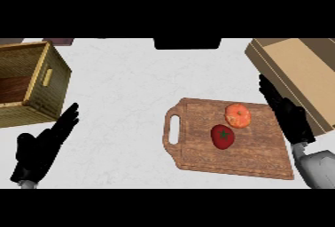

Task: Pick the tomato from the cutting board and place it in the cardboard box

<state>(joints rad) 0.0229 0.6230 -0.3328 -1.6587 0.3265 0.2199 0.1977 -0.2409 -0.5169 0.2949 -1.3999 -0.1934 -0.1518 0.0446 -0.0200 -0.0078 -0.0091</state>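
The right robot hand [286, 111], fingers straight and open, holds nothing as it hangs over the right edge of the cutting board [203, 153], pointing away from the robot. The tomato [222, 136] lies to this hand's left and slightly nearer the robot, close by, in the middle of the board; its long axis runs roughly toward and away from the robot, green stem patch facing up. Beyond the tomato and between it and the hand's fingertips sits an orange fruit [238, 115], almost touching the tomato. The cardboard box [302, 71] stands just to the hand's right and farther out, its near wall beside the fingers.

The left robot hand [40, 150], also open and empty, rests well apart on the left side of the white surface [124, 88], near a wicker basket [29, 82]. Judging by position, the right hand is plainly the nearer one for the pick: a short sideways reach left, clear of the orange fruit.
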